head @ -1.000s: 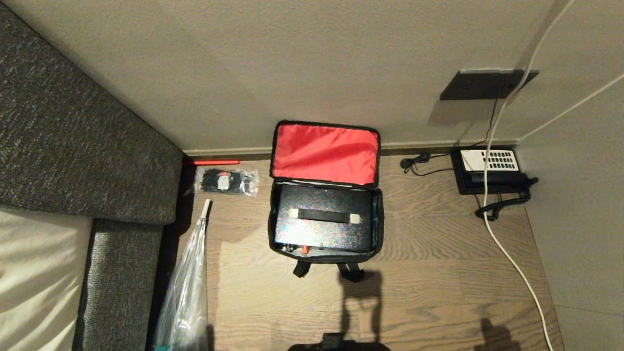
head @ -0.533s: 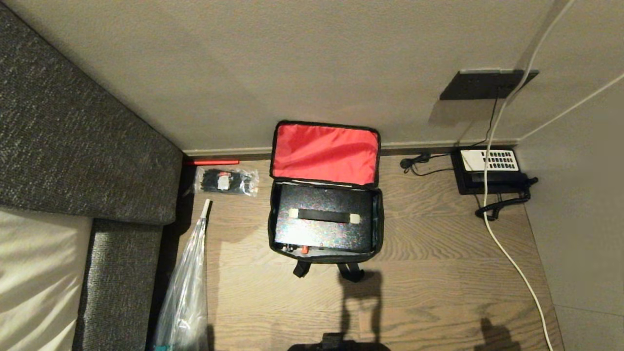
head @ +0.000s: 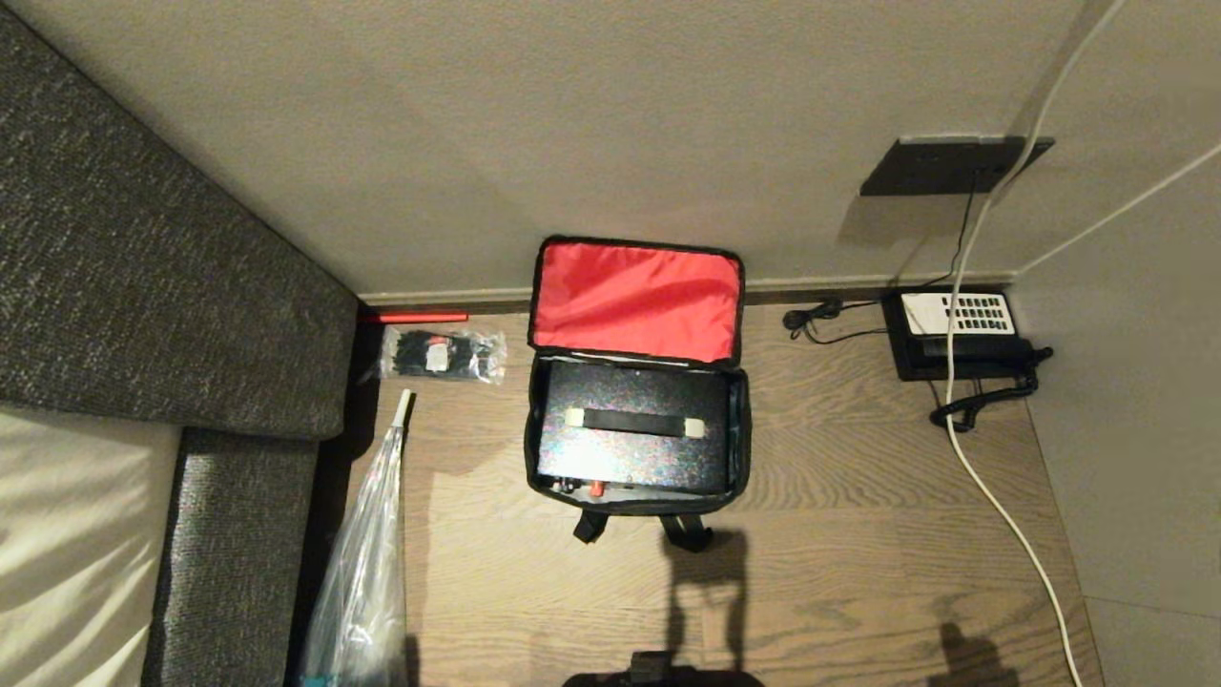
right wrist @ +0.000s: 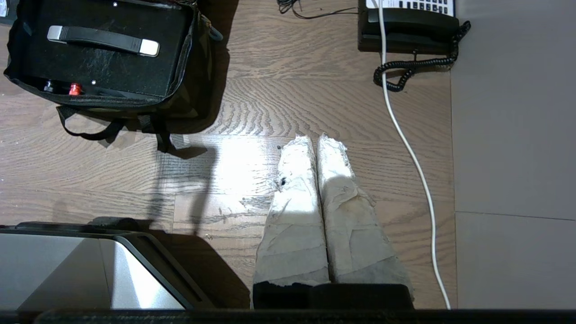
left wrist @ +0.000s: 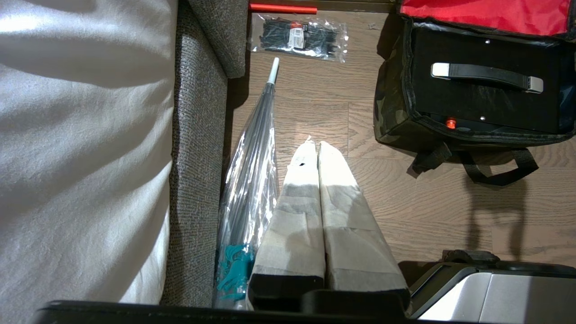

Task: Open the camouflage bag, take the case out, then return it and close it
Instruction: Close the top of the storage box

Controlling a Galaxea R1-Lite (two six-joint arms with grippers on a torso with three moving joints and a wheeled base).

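Both grippers, left gripper (left wrist: 317,143) and right gripper (right wrist: 316,137), fingers pressed together, empty, well apart from case (head: 630,425) in camouflage bag (head: 637,298).

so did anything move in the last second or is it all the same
Nothing visibly changed. The bag sits on the floor with its red-lined lid folded back against the wall, and the case lies inside it, handle up. The left gripper and the right gripper both hang shut over bare floor, each to its own side of the bag, holding nothing. The cable-tie packet and the telephone have not shifted.
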